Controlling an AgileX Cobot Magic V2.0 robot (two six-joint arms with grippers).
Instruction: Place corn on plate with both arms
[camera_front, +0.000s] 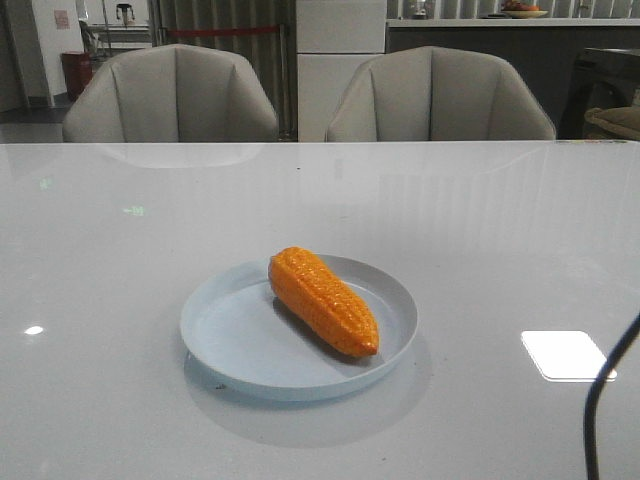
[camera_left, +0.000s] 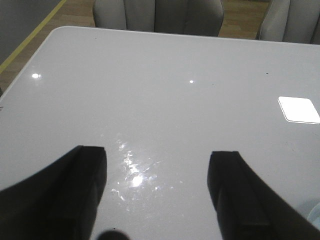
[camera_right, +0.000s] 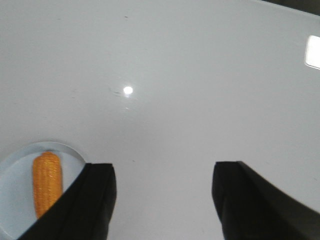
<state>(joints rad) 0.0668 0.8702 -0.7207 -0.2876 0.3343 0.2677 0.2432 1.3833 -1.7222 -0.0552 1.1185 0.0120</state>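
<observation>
An orange toy corn cob (camera_front: 322, 301) lies flat inside a pale blue plate (camera_front: 215, 345), its long axis running diagonally: the blunt end toward the table's far left, the tapered tip toward the near right, close to the raised rim. By the look of it, the task is already met. The plate sits on the white table (camera_front: 480, 220), nearer the near edge than the far one and roughly midway between the sides.

The cob looks rigid, light and glossy; its bumpy kernels should give some purchase, yet the sheen and taper suggest it could slip if pinched near the tip. The thick middle, taken across the long axis, seems the surest place to hold.

Neither arm shows in the front view beyond a dangling black cable (camera_front: 600, 400) at the near right corner. The left claw (camera_left: 157, 187) hangs over bare table with its fingers spread wide, holding nothing. The right claw (camera_right: 164, 200) is likewise spread and empty, with plate and corn off to one side of it, apart from its fingers.
</observation>
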